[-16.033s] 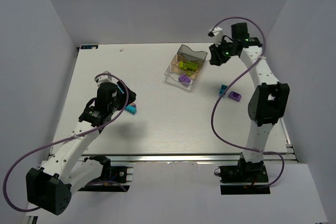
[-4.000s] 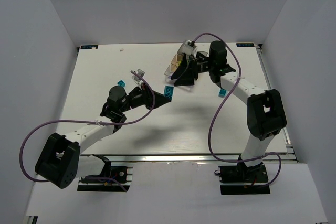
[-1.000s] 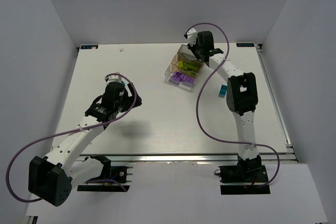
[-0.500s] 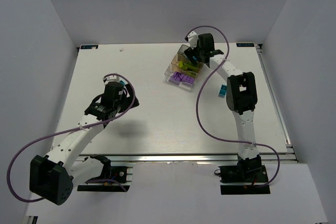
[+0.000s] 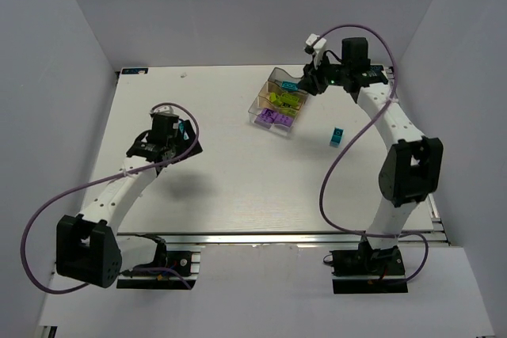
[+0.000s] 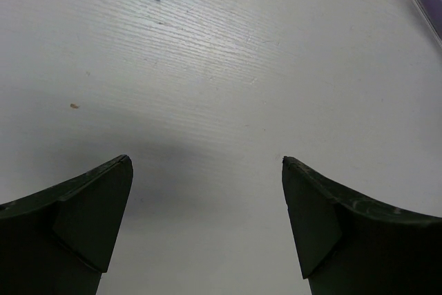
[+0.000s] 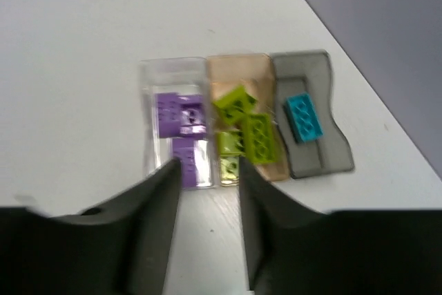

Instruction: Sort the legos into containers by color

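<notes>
left end effector point(image 6: 206, 164) spread wide, empty | right end effector point(image 7: 208, 167) half spread, empty, by tray point(image 7: 314, 162)

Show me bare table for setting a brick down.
Bare: the middle and near strip of the table, left of the right-hand teal brick and nearer than the tray. Crowded: the tray's purple and green bins.
</notes>
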Controlling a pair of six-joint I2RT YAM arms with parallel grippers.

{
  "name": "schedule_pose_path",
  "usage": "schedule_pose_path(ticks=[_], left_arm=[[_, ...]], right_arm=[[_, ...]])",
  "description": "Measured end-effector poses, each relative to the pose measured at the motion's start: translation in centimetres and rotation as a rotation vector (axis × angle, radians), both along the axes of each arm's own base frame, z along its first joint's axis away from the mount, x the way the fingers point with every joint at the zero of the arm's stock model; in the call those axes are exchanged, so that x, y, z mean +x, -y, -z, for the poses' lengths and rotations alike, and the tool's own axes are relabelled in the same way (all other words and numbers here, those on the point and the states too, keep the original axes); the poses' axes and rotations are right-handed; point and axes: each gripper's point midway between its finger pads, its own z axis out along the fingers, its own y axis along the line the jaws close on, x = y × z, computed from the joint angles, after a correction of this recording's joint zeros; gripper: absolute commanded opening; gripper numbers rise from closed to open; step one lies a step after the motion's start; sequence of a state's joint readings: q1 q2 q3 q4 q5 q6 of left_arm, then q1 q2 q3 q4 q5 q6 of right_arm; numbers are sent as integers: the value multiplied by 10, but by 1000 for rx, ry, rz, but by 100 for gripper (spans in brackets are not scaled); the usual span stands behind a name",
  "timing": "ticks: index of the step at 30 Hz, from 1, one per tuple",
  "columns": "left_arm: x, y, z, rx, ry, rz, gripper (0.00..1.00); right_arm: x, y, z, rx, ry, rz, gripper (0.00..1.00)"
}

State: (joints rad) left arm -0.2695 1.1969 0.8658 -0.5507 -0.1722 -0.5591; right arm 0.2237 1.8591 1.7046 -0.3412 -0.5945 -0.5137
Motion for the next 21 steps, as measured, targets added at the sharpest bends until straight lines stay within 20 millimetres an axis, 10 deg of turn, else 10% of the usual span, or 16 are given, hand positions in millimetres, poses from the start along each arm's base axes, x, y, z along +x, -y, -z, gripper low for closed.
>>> schedule_pose_path(ticks=[3,8,21], left_arm=[[10,-8,2,-18,-25,-1,93],[25,-22,15,-67,-93,-29,63],[80,-33,40,-40,-235,-31,74]], right_arm=[[-45,-15,-18,88,-28,-121,27],[-97,-29,8,155,-182,-205,40],[-118,-28,32,190,-299,-184,49]])
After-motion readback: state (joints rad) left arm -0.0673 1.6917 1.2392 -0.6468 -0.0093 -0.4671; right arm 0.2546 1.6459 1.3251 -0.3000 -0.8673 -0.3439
